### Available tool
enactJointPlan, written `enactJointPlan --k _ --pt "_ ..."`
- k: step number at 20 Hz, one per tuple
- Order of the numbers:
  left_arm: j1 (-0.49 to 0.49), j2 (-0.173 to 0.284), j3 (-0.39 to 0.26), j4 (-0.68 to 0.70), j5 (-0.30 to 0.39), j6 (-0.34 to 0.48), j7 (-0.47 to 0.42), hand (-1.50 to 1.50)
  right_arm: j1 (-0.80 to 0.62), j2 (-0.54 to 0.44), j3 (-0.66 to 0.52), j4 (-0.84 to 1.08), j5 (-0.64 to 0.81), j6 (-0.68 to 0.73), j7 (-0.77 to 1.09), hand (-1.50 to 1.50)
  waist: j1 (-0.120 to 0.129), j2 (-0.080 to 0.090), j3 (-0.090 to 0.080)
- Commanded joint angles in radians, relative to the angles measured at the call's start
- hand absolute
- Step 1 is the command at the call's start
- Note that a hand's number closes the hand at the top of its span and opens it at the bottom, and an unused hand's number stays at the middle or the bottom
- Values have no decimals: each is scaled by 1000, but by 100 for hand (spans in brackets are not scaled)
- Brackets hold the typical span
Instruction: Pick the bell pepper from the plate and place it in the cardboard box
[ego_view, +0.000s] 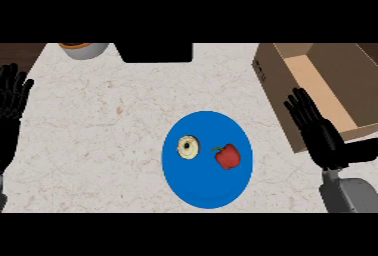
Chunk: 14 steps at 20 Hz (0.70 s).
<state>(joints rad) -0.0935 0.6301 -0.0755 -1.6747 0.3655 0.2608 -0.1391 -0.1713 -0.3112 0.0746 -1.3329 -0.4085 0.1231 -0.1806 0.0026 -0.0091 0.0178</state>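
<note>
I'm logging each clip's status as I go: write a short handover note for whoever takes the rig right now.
Left hand: open, resting at the view's left edge, holding nothing.
Right hand: open, fingers straight, at the near side of the cardboard box, holding nothing.
Bell pepper: on the plate's right half, beside a small pale ring-shaped item.
Box: open, at the right.
Done: nothing yet.
Left: grasp the pepper, lift it, carry it right, release it in the box.
</note>
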Motion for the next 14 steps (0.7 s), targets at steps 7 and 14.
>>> enactJointPlan --k 7,14 --pt "63 -85 -48 88 137 -46 194 0 -223 -181 -18 -110 224 91 -171 -150 -6 11 -22" --pt "134 -94 -55 19 153 -64 233 0 -111 -38 -22 -36 170 273 -653 -150 12 8 -16"
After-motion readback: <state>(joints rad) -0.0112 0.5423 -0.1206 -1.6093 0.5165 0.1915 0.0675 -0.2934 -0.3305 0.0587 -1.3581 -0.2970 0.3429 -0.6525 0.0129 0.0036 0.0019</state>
